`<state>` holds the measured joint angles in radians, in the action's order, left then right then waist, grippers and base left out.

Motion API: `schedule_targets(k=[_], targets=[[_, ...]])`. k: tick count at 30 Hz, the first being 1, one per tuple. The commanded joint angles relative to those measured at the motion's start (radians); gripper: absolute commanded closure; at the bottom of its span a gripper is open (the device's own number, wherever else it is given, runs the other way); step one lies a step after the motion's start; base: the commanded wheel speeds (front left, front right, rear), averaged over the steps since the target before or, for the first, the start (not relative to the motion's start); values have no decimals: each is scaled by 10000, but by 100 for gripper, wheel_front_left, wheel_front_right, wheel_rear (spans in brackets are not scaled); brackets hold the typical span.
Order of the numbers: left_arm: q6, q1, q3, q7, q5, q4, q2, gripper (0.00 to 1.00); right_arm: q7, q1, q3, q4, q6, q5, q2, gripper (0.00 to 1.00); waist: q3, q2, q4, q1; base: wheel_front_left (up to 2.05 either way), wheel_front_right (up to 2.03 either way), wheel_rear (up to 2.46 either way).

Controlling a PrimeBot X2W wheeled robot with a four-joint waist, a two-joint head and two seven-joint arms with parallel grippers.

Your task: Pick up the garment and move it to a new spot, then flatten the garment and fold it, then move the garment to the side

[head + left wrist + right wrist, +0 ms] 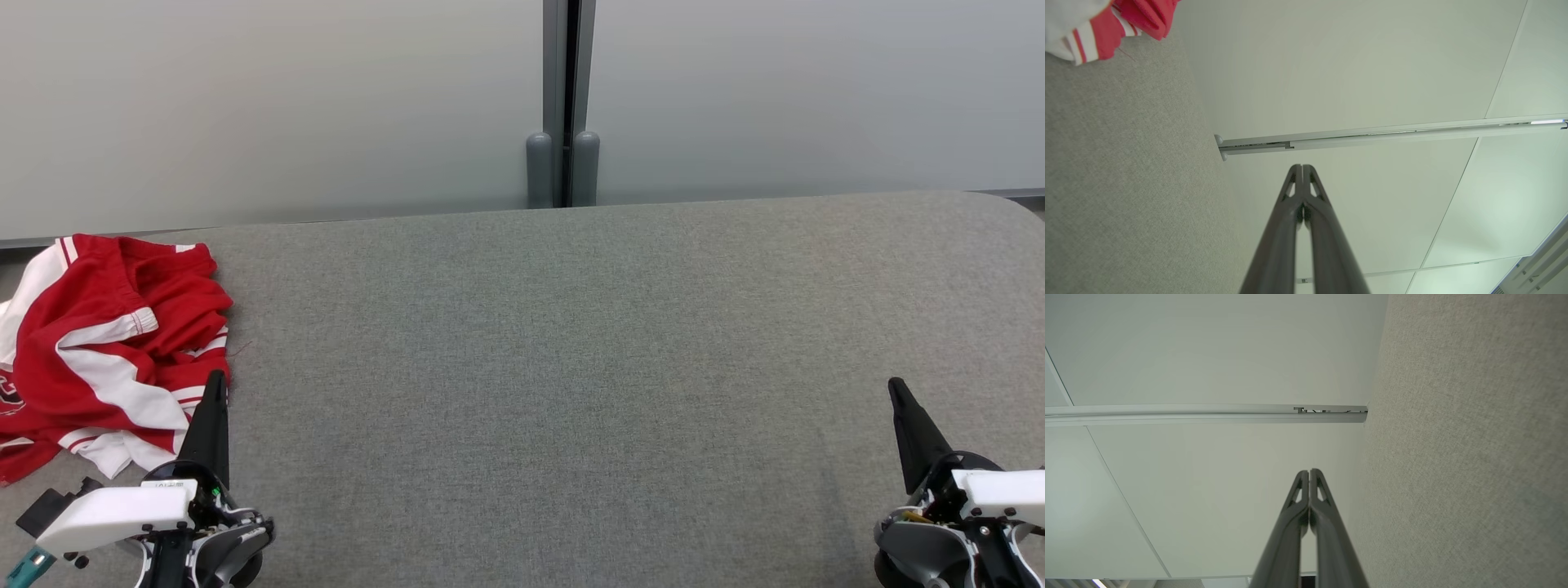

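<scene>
Fingers (1302,192) on the left gripper (217,384) were pressed shut and empty, and the right gripper (896,388) matched. Crumpled garment (114,351) sat far left on the table (571,367). Best play, I reckoned: open wide, pinch an upper fold, lift clear.

From my end the grey tabletop (571,367) is wide open across the middle and the right, so there's loads of room to swing either arm. The only lump on it is the red-and-white garment (106,351) bunched at the left edge (my left gripper (216,380) sits just beside it). The wall panels (245,106) close off the far side.
</scene>
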<state>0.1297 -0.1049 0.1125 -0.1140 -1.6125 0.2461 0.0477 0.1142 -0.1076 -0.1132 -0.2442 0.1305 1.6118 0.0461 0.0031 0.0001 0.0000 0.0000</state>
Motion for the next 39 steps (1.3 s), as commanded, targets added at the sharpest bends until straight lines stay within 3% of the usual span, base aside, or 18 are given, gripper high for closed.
schedule_targets(k=[1,27,28,39], targets=[[32,-112,43,-26,-7,-29,55,100,22,-54,-11,-21,4,23,89,100,0,-1,0,0,0,0,0],[32,-112,43,-26,-7,-29,56,100,22,-54,-9,-21,4,23,89,100,0,-1,0,0,0,0,0],[0,2,-2,4,2,3,0,0,-4,2,1,-3,0,0,-2,0,0,-1,0,0,0,0,0],[-37,251,-410,429,229,56,-43,0,-429,340,210,62,1,-294,-55,0,4,-1,-5,0,0,0,0]])
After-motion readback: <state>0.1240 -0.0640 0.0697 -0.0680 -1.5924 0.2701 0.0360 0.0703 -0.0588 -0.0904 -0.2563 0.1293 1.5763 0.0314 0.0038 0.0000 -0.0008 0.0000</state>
